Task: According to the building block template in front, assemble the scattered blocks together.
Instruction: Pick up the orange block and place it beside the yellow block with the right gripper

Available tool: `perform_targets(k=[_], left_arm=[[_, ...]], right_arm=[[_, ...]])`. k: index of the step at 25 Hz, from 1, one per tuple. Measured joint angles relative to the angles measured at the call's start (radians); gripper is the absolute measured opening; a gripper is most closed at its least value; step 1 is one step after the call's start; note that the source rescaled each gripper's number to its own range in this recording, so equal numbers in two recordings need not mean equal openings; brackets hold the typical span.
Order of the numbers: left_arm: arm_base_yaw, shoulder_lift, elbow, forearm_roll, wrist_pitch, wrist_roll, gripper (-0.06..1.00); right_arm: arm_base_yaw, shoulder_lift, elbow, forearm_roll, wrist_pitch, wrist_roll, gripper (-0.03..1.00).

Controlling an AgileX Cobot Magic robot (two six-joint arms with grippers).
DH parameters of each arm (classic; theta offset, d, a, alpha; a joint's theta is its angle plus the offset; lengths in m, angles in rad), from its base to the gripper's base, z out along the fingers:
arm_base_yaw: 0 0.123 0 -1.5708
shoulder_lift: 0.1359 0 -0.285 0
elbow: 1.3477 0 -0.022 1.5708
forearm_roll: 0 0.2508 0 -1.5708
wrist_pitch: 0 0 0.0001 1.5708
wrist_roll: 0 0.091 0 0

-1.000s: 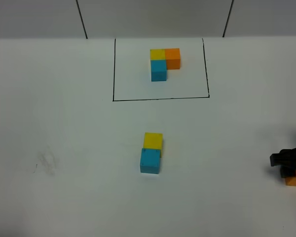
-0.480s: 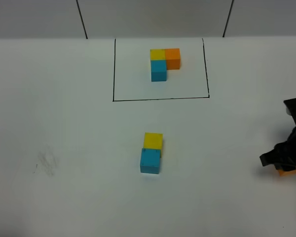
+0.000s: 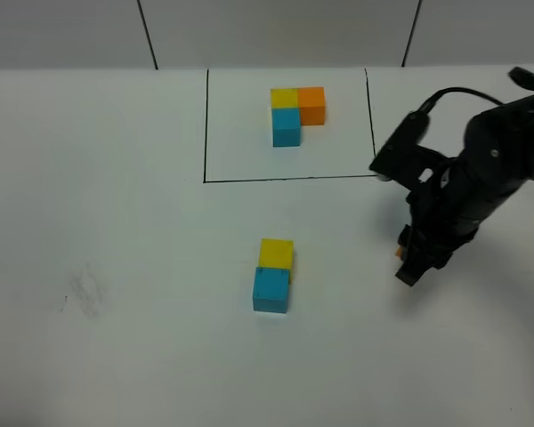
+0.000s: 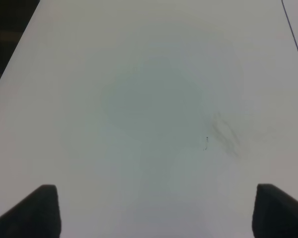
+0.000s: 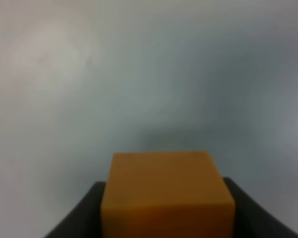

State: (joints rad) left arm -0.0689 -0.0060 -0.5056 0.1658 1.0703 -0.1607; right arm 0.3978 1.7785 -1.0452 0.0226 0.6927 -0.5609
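The template (image 3: 295, 115) is a yellow, orange and blue L inside a thin black rectangle at the back of the table. A loose yellow cube (image 3: 276, 253) and a sky-blue cube (image 3: 271, 291) touch each other at mid-table. My right gripper (image 3: 408, 258) is shut on the orange cube (image 5: 166, 195), held above the table to the right of that pair; only a sliver of orange (image 3: 399, 253) shows in the exterior view. My left gripper (image 4: 154, 208) is open over bare table, and is out of the exterior view.
The white table (image 3: 116, 222) has a faint grey smudge (image 3: 84, 292) at the left, also in the left wrist view (image 4: 226, 136). The black frame line (image 3: 289, 179) runs behind the loose cubes. The right arm (image 3: 481, 169) reaches in from the right.
My right gripper has lifted the orange cube from the right edge and carried it left and away from the front, toward the yellow and blue pair. The other cubes have not moved.
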Motion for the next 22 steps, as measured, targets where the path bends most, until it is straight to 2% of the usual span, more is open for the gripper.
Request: perform_targets(k=[9,13,22], left_arm=[[0.0,0.0,0.0,0.0,0.0,0.0,0.66],[0.0,0.0,0.0,0.0,0.0,0.0,0.66],[0.0,0.0,0.0,0.0,0.0,0.0,0.66]], right_arm=[[0.144,0.169,-0.215,-0.001,0.129,-0.183,0.04],[0.17,0.223,-0.296,-0.01,0.173,-0.198,0.04],[0.224,0.238,-0.351,-0.01,0.171,-0.222,0.04]])
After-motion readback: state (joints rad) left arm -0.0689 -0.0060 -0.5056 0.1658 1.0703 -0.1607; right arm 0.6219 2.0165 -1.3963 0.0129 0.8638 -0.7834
